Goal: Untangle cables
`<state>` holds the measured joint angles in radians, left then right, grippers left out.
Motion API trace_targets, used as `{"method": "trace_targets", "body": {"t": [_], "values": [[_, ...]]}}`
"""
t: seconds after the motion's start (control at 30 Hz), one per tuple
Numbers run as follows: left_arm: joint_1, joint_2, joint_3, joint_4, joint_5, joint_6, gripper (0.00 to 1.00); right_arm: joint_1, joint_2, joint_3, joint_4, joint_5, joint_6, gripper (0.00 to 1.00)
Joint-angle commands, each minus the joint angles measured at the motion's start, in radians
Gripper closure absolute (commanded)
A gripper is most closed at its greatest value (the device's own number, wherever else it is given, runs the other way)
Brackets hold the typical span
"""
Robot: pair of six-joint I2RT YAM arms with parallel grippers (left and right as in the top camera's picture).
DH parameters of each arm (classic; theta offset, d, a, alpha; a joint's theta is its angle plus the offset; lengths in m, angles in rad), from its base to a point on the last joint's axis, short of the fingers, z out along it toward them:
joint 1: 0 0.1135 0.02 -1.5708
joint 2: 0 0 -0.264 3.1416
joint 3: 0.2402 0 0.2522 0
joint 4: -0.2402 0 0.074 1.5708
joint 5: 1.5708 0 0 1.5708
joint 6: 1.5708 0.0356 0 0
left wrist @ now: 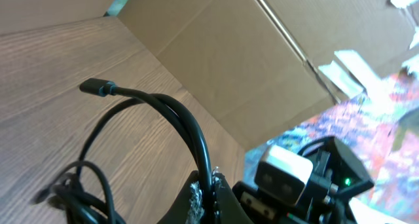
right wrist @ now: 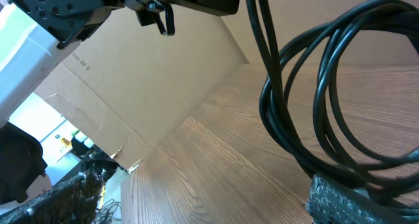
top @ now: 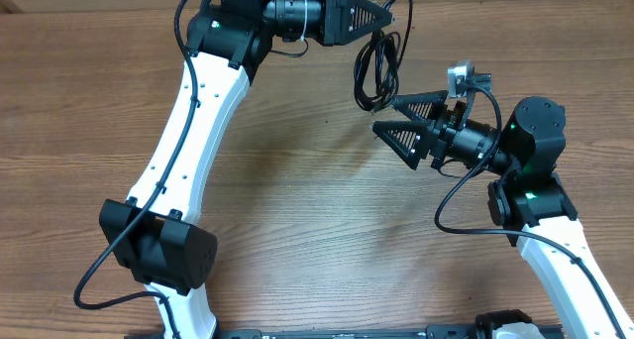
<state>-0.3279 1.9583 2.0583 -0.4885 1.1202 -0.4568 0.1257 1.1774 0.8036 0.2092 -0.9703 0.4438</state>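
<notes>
The wooden table (top: pixel 297 180) fills the overhead view, and a plain cardboard wall (left wrist: pixel 249 60) stands at its far side. The left arm (top: pixel 193 131) reaches from the near edge up to the far side of the table and there turns toward the right. The right arm (top: pixel 555 240) is shorter in the view and points toward the left.

The left gripper (top: pixel 388 20) has its fingers pressed together on the cables (top: pixel 374 71), which hang down from its tip as a narrow bundle of black loops, above the table between the two grippers. The right gripper (top: pixel 385 114) is just below this bundle with its fingers spread wide. In the right wrist view the lower loops lie against one finger pad (right wrist: pixel 347 201); the other finger is well apart from them.

In the left wrist view one cable rises in an arc, and its small plug end (left wrist: pixel 97 88) is free in the air.
</notes>
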Motion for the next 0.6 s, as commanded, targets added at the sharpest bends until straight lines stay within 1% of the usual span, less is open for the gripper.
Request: {"method": "trace_targets", "body": {"t": [0.0,0.1,0.17,0.2,0.37,0.5,0.53,0.57], "values": [[-0.011,-0.031,0.030,0.023,-0.005,-0.128,0.96,-0.002,0.003,-0.004,0.005,-0.007,-0.010,0.00],[-0.030,-0.031,0.030,0.023,0.010,-0.126,0.96,-0.002,0.003,-0.004,0.002,0.042,-0.054,0.02],[-0.038,-0.031,0.030,0.024,0.027,-0.123,0.96,-0.002,0.003,-0.004,0.002,0.114,-0.054,0.03],[-0.040,-0.031,0.030,0.024,0.043,-0.123,0.96,-0.002,0.003,-0.004,0.002,0.208,-0.054,0.03],[-0.049,-0.031,0.030,0.023,0.059,-0.124,0.96,-0.002,0.003,-0.004,-0.007,0.329,-0.059,0.08],[-0.068,-0.031,0.030,0.030,0.060,-0.124,0.96,-0.002,0.003,-0.004,-0.040,0.368,-0.122,0.25],[-0.071,-0.031,0.030,0.030,0.060,-0.124,0.96,-0.002,0.004,-0.004,-0.043,0.369,-0.139,0.28],[-0.073,-0.031,0.030,0.030,0.060,-0.124,0.96,-0.002,0.004,-0.004,-0.043,0.369,-0.147,0.29]]}}
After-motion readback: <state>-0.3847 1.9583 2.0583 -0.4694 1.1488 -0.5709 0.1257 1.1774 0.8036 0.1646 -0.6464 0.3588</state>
